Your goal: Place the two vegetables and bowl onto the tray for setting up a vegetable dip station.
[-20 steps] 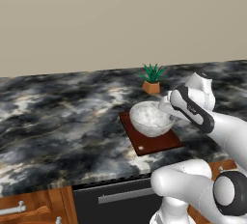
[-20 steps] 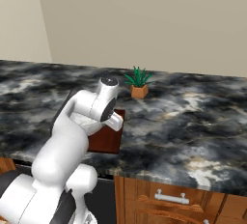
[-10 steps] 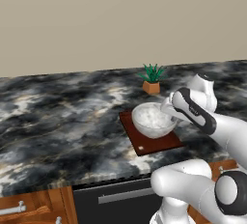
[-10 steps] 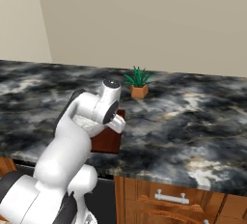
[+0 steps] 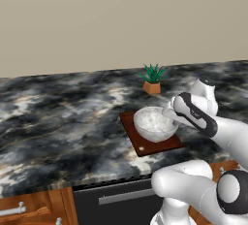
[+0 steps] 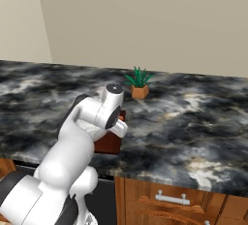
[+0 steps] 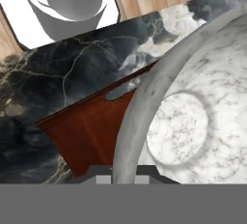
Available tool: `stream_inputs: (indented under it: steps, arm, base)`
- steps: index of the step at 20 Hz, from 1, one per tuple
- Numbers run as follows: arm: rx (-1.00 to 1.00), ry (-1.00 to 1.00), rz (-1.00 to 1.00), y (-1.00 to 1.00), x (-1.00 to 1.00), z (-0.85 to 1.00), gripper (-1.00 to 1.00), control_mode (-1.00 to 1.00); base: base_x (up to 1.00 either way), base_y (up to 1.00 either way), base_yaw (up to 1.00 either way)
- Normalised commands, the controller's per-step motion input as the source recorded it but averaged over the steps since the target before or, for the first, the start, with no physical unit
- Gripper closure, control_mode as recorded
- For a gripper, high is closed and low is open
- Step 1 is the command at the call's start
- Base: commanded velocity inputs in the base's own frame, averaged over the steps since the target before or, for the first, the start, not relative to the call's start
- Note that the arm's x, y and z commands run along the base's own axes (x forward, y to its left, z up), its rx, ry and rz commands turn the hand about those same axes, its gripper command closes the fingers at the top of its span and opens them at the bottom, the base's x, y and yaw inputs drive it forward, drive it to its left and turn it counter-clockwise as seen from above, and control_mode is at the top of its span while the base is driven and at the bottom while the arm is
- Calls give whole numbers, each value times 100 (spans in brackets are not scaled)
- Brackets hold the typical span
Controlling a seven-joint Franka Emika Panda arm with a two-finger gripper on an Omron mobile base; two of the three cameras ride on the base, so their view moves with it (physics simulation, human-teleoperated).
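Observation:
The whitish glassy bowl (image 5: 155, 123) is held just above the dark reddish-brown tray (image 5: 145, 147) near the counter's front edge. My gripper (image 5: 170, 114) is at the bowl's right rim. In the hand view the bowl (image 7: 178, 131) has its rim running down between my two fingertips, and the gripper (image 7: 125, 172) is shut on that rim. The tray (image 7: 91, 126) lies under the bowl, its slot handle showing beside the rim. From the right base view my arm covers most of the tray (image 6: 109, 144). The carrot and the dark green vegetable are hidden or out of view.
A spiky green potted plant (image 5: 152, 78) stands behind the tray toward the wall, also seen as the plant (image 6: 139, 83). Dark marble counter (image 5: 63, 117) spreads left and right. Wooden drawers (image 6: 174, 200) lie below the front edge.
The bowl and my gripper have sunk slightly toward the tray; little else has moved.

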Motion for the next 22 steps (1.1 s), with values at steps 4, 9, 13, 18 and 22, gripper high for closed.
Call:
stream_inputs:
  steps: [4, 9, 13, 18, 22]
  arm:
    - [0, 0, 0, -15, 0, -12, 100, -100]
    - [0, 0, 0, -9, 5, -8, 100, -100]
    - [0, 0, 0, -5, 4, -10, 100, -100]
    - [0, 0, 0, 0, 3, -10, 100, -100]
    - [0, 0, 0, 0, 7, -12, 100, -100]
  base:
    - [0, 0, 0]
    - [0, 0, 0]
    - [0, 0, 0]
    - [0, 0, 0]
    - [0, 0, 0]
